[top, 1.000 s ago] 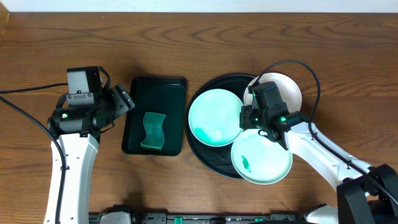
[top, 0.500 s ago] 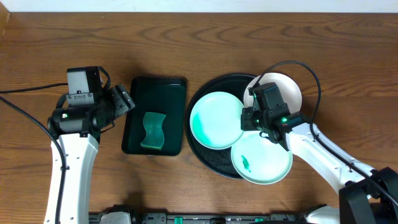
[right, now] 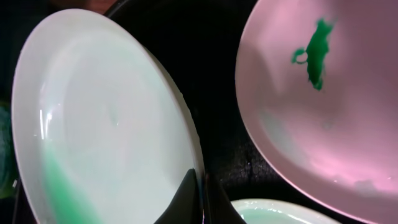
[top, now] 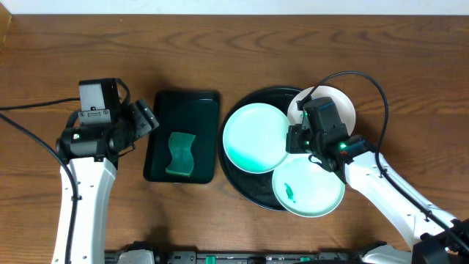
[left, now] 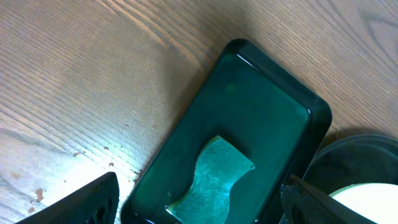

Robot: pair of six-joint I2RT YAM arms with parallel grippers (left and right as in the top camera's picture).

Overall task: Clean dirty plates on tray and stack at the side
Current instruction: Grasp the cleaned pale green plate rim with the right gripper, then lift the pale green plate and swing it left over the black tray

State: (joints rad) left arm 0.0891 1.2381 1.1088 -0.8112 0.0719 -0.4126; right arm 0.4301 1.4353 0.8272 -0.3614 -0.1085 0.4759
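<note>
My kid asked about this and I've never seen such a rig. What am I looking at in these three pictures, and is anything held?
Two robot arms sit at a wooden table. One picture looks down from above; the other two come from a camera on each wrist. The left end effector is open and empty, beside a dark green tray holding a sponge. The right end effector is pinched shut on the rim of a mint-green plate. That plate, a smeared plate and a white plate share a round black tray.
</note>
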